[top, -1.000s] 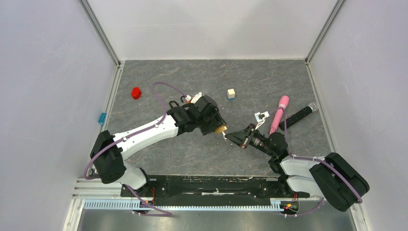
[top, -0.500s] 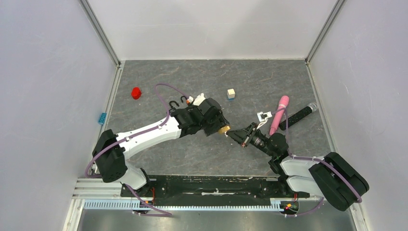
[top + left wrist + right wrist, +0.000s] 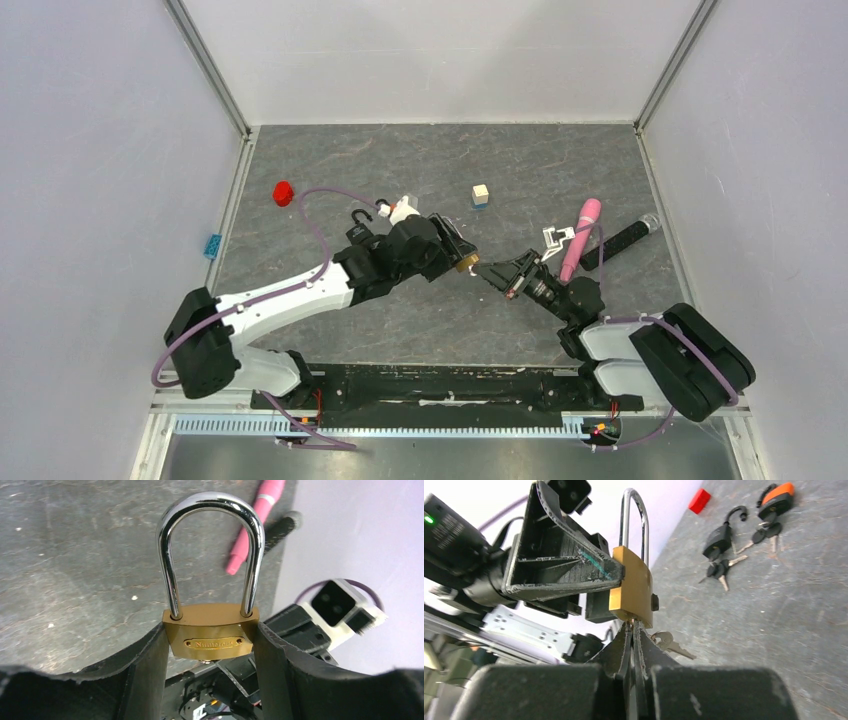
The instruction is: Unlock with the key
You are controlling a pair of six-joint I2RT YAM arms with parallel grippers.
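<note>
A brass padlock [image 3: 212, 632] with a closed steel shackle [image 3: 210, 545] is clamped by its sides between my left gripper's [image 3: 210, 641] fingers, above the table. In the top view the padlock [image 3: 463, 265] sits at mid-table, between the two grippers. My right gripper [image 3: 633, 627] is shut on the key, whose tip meets the underside of the padlock [image 3: 631, 587]. The blade is hidden between the fingers. A second key [image 3: 670, 644] hangs loose beside the fingertips.
A black padlock with keys [image 3: 719, 540] and an orange one [image 3: 776, 497] lie behind the left arm. A pink microphone and a black one lie right of the grippers. A red block [image 3: 283, 192] and a beige cube [image 3: 481, 193] lie farther back.
The left arm has raised the padlock a little, and the right gripper has come up a little too. The gap between them has closed, and the key tip now touches the lock's underside.
</note>
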